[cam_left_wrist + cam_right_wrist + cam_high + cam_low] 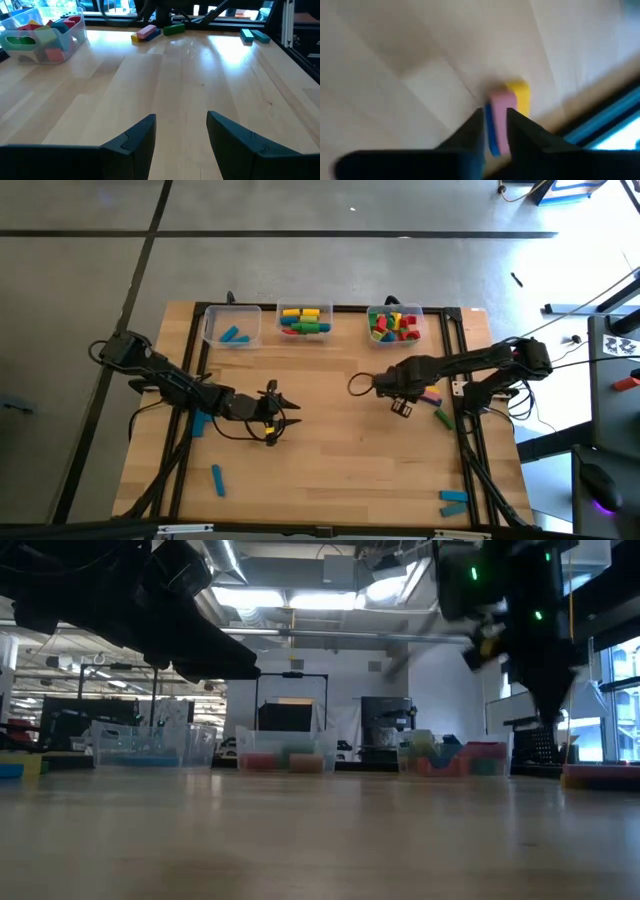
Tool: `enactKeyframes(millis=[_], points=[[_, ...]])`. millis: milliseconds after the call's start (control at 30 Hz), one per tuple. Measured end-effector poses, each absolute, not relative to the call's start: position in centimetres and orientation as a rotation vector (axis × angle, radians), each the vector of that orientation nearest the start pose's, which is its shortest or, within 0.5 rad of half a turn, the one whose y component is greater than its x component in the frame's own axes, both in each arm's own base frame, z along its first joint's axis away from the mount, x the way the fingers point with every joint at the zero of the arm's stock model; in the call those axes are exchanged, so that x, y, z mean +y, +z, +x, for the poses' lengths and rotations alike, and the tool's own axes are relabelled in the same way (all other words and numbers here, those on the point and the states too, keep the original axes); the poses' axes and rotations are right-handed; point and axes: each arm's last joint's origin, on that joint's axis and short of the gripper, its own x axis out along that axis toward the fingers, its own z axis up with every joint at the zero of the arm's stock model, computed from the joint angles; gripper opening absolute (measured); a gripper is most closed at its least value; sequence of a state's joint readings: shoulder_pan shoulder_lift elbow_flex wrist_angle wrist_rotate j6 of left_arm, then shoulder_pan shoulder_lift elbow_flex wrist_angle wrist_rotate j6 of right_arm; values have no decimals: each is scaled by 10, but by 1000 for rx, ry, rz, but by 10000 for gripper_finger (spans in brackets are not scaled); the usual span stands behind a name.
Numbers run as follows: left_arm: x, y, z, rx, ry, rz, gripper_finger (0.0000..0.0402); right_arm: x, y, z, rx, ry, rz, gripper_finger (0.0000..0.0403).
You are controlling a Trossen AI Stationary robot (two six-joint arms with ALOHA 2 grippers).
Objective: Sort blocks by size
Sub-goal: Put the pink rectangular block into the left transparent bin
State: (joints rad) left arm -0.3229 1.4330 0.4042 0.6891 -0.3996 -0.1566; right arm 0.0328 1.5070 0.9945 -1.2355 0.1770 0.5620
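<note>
Blocks lie loose on the wooden table. A pink, a blue and a yellow one form a cluster (pixel 432 393) at the right, and a green one (pixel 442 417) lies beside them. My right gripper (pixel 402 406) hangs above the table next to the cluster, pointing down. In the right wrist view the pink block (pixel 502 107), the blue one (pixel 492 132) and the yellow one (pixel 520 94) show past its fingers, which stand a narrow gap apart with nothing held. My left gripper (pixel 181 122) is open and empty over the table's middle left (pixel 290 413).
Three clear bins stand along the far edge: left (pixel 232 327) with two blue blocks, middle (pixel 305 322) and right (pixel 395 325) with mixed colours. More blue blocks (pixel 198 423) lie at the near left (pixel 217 478), under the left arm and at the near right (pixel 452 501).
</note>
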Motion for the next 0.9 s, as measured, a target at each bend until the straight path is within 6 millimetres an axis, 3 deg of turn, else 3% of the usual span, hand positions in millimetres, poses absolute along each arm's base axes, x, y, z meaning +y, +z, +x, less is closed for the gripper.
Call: enactKeyframes(millis=[300, 467, 633, 900], points=[[-69, 155, 241, 311, 100, -35, 171, -22, 162, 193, 1838, -645, 370, 244], [-69, 155, 241, 311, 101, -35, 171, -29, 148, 186, 1830, -631, 391, 282], [-69, 155, 241, 311, 99, -29, 171, -30, 144, 186, 1814, -617, 388, 251], [-69, 155, 241, 311, 100, -29, 171, -30, 143, 188, 1795, -590, 375, 109]])
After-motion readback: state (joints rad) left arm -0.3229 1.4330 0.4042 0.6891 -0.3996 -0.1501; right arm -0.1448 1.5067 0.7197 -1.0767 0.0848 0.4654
